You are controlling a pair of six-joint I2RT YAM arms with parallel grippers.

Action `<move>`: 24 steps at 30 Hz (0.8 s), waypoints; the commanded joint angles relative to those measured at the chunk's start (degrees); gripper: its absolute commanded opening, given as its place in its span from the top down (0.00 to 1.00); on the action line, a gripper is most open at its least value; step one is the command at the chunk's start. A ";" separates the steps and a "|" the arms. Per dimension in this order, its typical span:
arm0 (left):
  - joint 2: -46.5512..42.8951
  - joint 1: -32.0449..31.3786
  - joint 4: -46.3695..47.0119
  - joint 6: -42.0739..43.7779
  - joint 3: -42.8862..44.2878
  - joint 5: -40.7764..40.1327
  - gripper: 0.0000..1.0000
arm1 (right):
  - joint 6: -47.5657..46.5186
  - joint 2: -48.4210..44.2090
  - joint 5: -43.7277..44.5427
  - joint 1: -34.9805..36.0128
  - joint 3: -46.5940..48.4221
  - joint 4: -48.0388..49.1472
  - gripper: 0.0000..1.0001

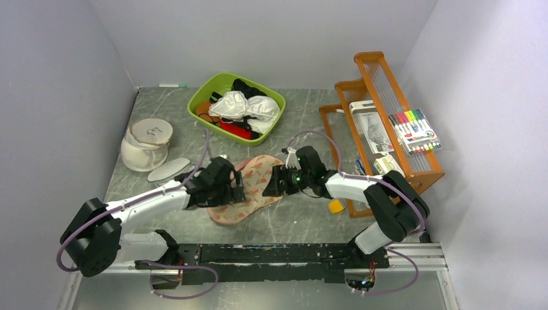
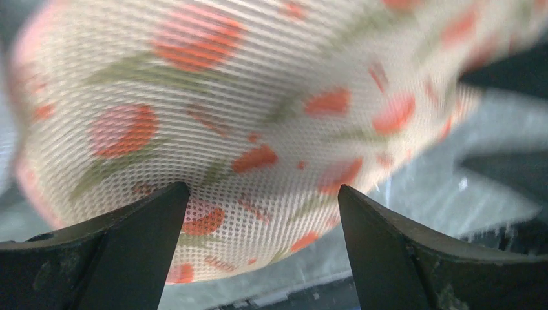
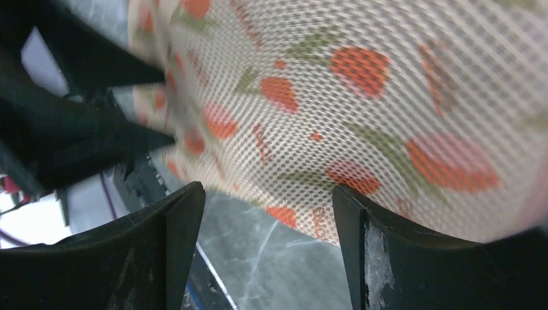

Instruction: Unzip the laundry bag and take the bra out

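The laundry bag (image 1: 253, 181), pale pink mesh with orange-red flowers, lies flat on the grey table between both arms. My left gripper (image 1: 234, 187) is at its left edge; in the left wrist view the bag (image 2: 258, 110) fills the frame, and the open gripper (image 2: 263, 194) has the bag's edge between its fingers (image 2: 139, 239). My right gripper (image 1: 271, 183) is at the bag's right side; in the right wrist view it (image 3: 268, 194) is open over the bag's edge (image 3: 362, 110), with the fingers apart. The black bra is in the green basket.
A green basket (image 1: 201, 98) of white bras and dark items stands at the back. A round white bag (image 1: 147, 142) and a flat white piece (image 1: 169, 169) lie at the left. An orange wooden rack (image 1: 388, 123) with markers stands at the right. A yellow object (image 1: 336, 206) lies near the right arm.
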 commanded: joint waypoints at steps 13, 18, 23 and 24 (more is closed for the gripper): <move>-15.54 13.08 -1.36 14.74 6.89 17.21 0.04 | -11.89 -20.74 18.01 4.55 7.95 -21.35 0.14; -11.10 10.35 3.49 20.90 9.62 22.23 0.04 | -15.48 -29.28 26.83 1.61 8.03 -27.91 0.12; -2.28 -0.62 5.06 27.61 15.72 14.25 0.04 | -15.05 -37.49 32.31 1.45 8.94 -32.59 0.11; -0.74 -2.90 5.89 28.17 16.61 13.26 0.04 | -15.09 -39.17 32.96 1.45 9.18 -33.28 0.11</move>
